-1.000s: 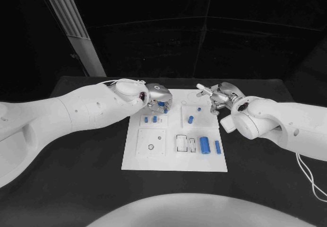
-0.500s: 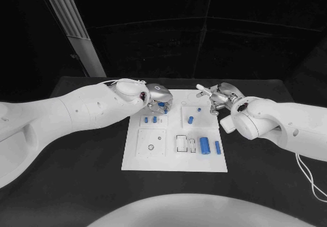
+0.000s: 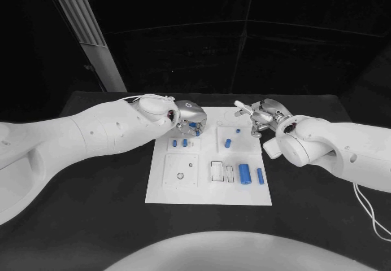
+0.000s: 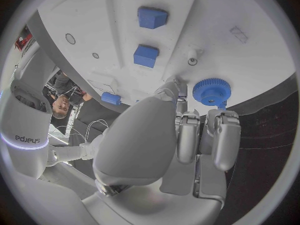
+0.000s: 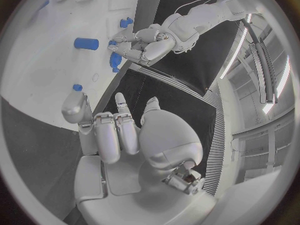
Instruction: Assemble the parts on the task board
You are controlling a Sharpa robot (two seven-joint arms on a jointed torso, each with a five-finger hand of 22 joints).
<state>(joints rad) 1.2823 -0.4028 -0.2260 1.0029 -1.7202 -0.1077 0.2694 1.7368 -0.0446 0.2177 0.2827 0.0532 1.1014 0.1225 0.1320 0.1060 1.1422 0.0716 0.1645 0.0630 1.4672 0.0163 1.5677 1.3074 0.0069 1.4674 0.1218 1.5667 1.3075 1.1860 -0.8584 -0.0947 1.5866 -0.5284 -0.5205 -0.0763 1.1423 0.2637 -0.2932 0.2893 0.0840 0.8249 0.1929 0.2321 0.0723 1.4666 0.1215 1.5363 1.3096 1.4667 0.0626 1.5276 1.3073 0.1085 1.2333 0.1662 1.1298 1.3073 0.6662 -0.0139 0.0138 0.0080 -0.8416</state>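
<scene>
Task board (image 3: pixel 208 189): lying mid-frame on the black table (image 3: pixel 98 214). Left hand (image 3: pixel 190 116): hovering over the board's upper left, fingers curled beside a blue gear (image 4: pixel 211 91). Right hand (image 3: pixel 261 116): hanging at the upper right corner, fingers loosely apart, holding nothing. Blue cylinder (image 3: pixel 243 172): lying lower right.

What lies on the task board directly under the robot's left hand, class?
Under the left hand a blue gear sits at the fingertips, near the task board's far edge. Two blue blocks lie just on the near side of the hand. Whether the fingers grip the gear cannot be told; the palm hides anything beneath it.
</scene>
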